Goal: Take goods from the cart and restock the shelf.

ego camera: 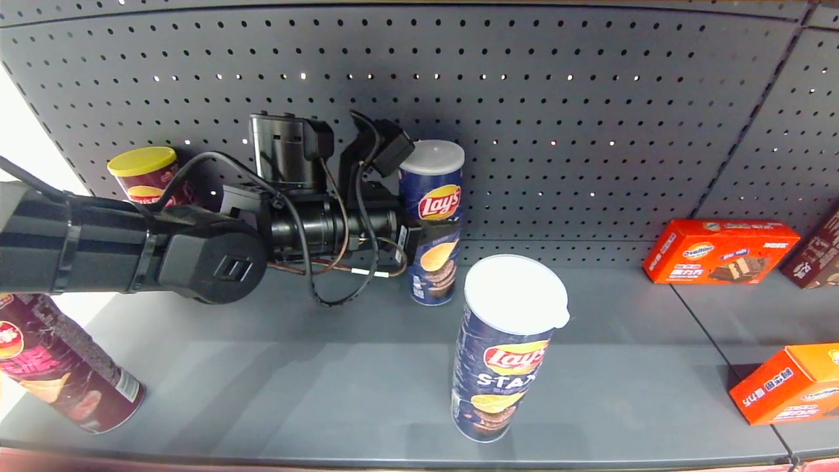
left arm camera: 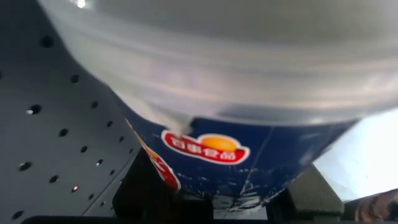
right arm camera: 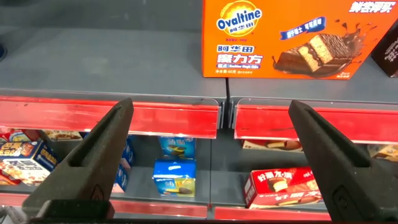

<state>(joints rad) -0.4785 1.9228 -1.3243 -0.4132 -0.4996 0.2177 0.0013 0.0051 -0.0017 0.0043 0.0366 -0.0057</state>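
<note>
A blue chip can with a white lid stands upright on the grey shelf, close to the pegboard back. My left gripper is shut on its middle, the arm coming in from the left. In the left wrist view the same blue can looms close, with its clear lid uppermost. A second blue chip can stands upright nearer the shelf's front. My right gripper is open with nothing between its dark fingers, held before the front of a shelf with red price rails.
A dark red can with a yellow lid stands at the back left; another dark red can leans at the front left. Orange boxes sit on the right. An orange box and lower-shelf goods face the right gripper.
</note>
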